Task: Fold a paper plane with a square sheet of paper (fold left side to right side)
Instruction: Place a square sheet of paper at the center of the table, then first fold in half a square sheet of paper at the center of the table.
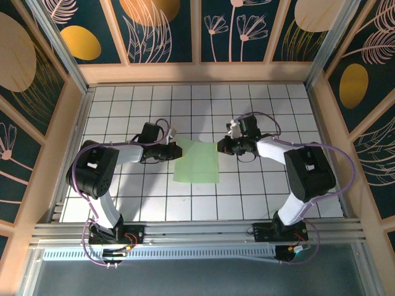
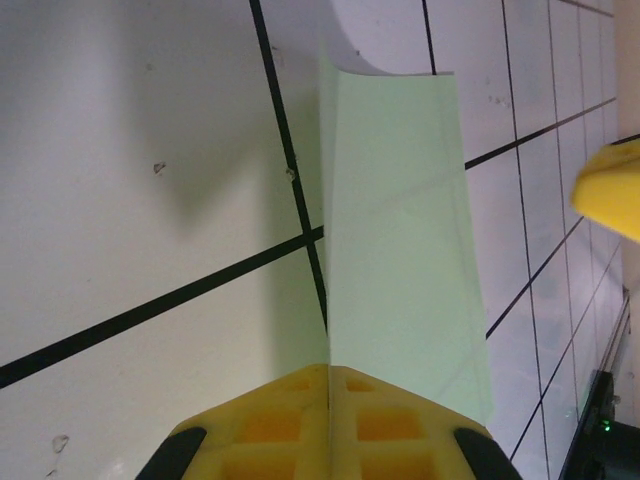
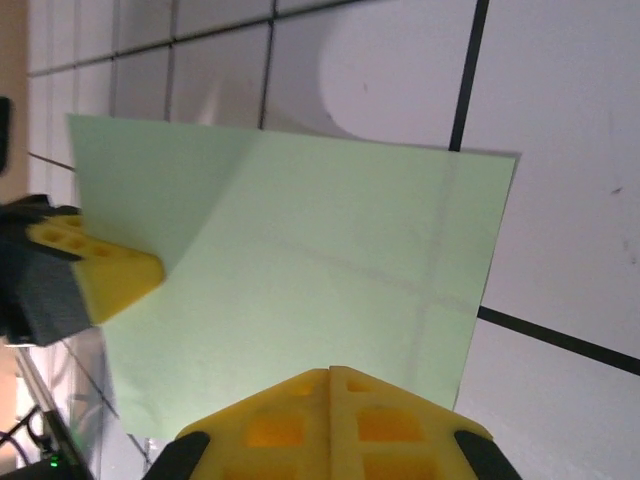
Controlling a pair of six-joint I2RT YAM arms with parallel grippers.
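Green and thin, the square sheet of paper [image 1: 197, 161] sits mid-table [image 1: 123, 197] between our arms. We see the left gripper [image 1: 173, 148] pinched shut on its upturned left edge. The right gripper [image 1: 221, 148] is fully closed at the right edge, and we can't tell if it grips.

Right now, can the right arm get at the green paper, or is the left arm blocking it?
Probably yes. The right tool, closed, sits at the far right corner of the square sheet of paper; the left tool pinches the far left corner, apart from it.
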